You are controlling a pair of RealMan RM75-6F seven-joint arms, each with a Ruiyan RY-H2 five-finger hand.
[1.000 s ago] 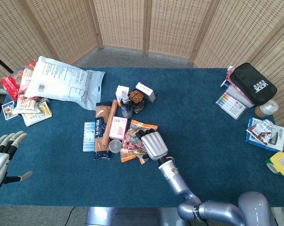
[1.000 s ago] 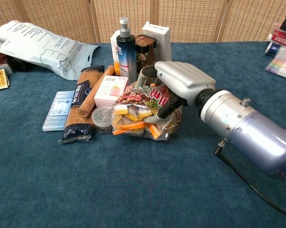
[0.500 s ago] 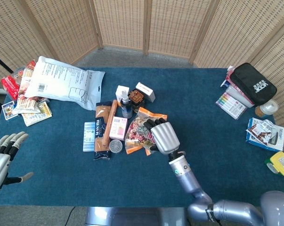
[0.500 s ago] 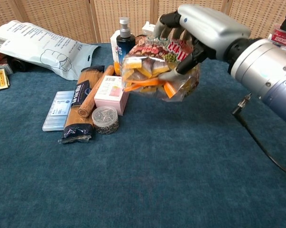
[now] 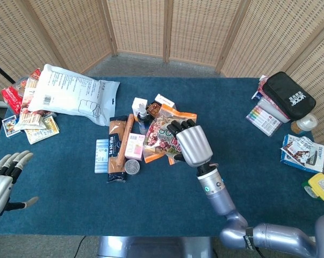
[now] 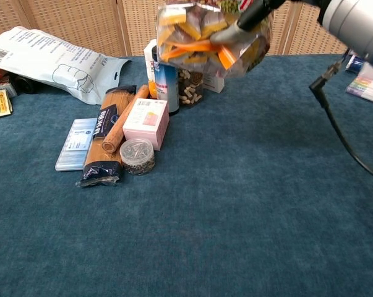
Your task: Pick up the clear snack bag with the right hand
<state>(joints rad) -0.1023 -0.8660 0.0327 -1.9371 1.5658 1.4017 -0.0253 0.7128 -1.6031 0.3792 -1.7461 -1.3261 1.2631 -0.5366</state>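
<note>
My right hand (image 5: 191, 142) grips the clear snack bag (image 5: 163, 133), a see-through pouch of mixed yellow and orange snacks, well above the table. In the chest view the clear snack bag (image 6: 206, 37) hangs at the top edge with only the thumb (image 6: 251, 13) of that hand showing. My left hand (image 5: 3, 180) hovers at the table's near left corner with its fingers spread and nothing in it.
Below the bag lie a pink box (image 6: 146, 119), a spaghetti pack (image 6: 107, 136), a round tin (image 6: 137, 154), a spray bottle (image 6: 166, 80) and a nut jar (image 6: 188, 90). A white mailer bag (image 5: 70, 94) lies far left; pens and a black case (image 5: 288, 95) sit far right.
My right hand has lifted the snack bag off the table, from beside the pink box to high above the pile. The left hand has stayed put.
</note>
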